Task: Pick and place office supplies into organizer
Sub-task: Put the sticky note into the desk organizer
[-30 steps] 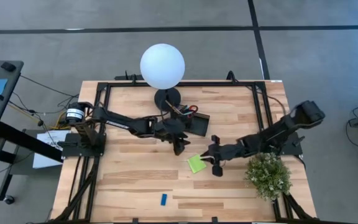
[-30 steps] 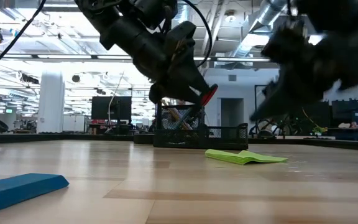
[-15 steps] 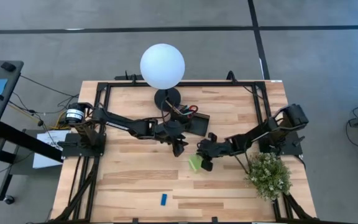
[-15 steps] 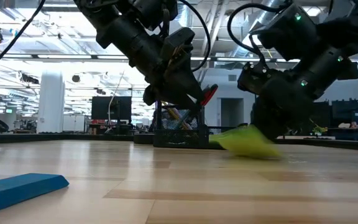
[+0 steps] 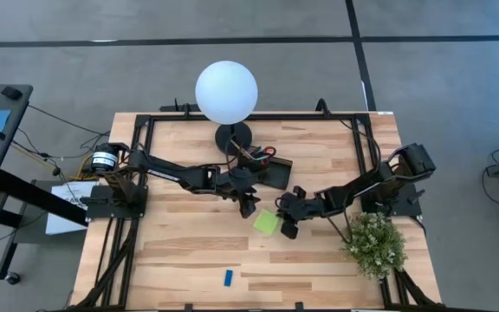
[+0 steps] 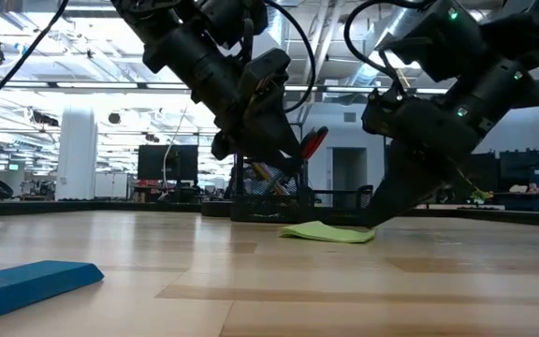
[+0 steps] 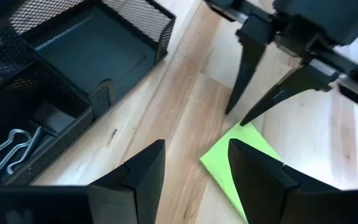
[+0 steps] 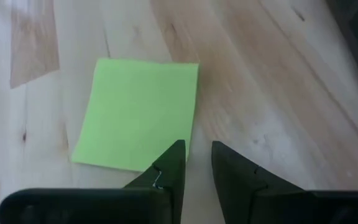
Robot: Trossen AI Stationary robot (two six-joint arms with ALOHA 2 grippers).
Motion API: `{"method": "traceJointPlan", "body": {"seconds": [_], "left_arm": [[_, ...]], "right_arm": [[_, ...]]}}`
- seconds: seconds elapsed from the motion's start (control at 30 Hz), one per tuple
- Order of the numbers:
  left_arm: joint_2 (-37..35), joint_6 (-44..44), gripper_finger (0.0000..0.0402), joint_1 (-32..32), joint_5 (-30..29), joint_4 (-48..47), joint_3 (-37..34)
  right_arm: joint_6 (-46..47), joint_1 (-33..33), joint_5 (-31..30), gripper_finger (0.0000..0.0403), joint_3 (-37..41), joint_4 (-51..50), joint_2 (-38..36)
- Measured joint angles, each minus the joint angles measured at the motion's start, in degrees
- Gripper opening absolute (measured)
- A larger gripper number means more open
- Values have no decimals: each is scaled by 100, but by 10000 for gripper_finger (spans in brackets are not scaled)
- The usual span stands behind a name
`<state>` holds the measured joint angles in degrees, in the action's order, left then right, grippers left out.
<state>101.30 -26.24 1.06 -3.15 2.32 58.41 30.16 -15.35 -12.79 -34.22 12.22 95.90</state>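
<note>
Right wrist view: flat lime-green sticky-note pad (image 8: 137, 114)

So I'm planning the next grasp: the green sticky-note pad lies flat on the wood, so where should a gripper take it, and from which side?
The sticky-note pad lies flat and thin on the table, leaving no face to pinch from above. Probably best is its edge nearest the right gripper, which is open there: one finger slid under that edge, one on top, coming in low from the right arm's side. The left gripper hovers open on its other side.
</note>
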Motion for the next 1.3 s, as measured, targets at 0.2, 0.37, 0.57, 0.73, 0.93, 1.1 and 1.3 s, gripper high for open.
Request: {"method": "traceJointPlan", "body": {"seconds": [0.2,0.37,0.57,0.73,0.93,1.1,1.3], "left_arm": [[0,2,170,1,-101,-53,-2],[0,2,170,7,-101,-54,-2],[0,2,170,9,-99,-51,-2],[0,-25,170,16,-77,-39,-2],[-66,-317,170,198,323,141,-4],[-359,-280,170,364,394,104,-7],[-707,-190,170,574,1,103,-7]], "right_arm": [[36,-4,160,72,0,32,0],[240,-4,244,72,0,38,0],[-556,0,58,72,0,198,0],[-1249,193,30,72,-2,1088,0],[-789,758,532,72,-7,1360,116],[-815,766,691,72,-13,1748,433],[-1026,715,685,72,-416,1729,934]]}}
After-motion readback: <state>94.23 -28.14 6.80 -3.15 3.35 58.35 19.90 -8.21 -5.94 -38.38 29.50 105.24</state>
